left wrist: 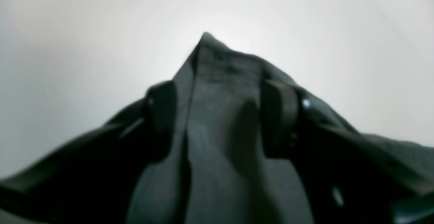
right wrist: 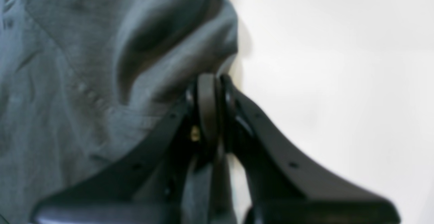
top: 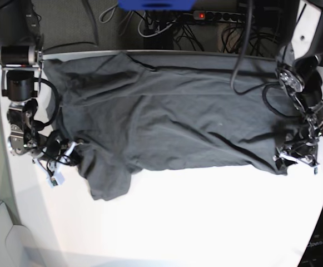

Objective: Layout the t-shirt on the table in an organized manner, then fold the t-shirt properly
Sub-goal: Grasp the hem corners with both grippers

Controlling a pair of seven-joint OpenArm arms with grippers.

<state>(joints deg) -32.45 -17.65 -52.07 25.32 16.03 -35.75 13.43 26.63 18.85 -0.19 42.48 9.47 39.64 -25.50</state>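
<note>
The dark grey t-shirt [top: 167,117] lies spread across the far half of the white table [top: 205,217], wrinkled, with one sleeve hanging toward the near left. My right gripper [top: 72,151] is at the shirt's left edge. In the right wrist view this gripper [right wrist: 213,81] is shut on the t-shirt [right wrist: 67,64], its pads pinching the hem. My left gripper [top: 294,157] is at the shirt's near right corner. In the left wrist view its fingers [left wrist: 279,115] stand apart on either side of a raised fold of the t-shirt [left wrist: 217,68], so the left gripper [left wrist: 220,115] is open around cloth.
Behind the table's far edge are cables and a power strip [top: 205,15]. The table's curved edge [top: 317,222] runs down the right side near the left arm. White tabletop [right wrist: 339,64] lies bare beside the right gripper.
</note>
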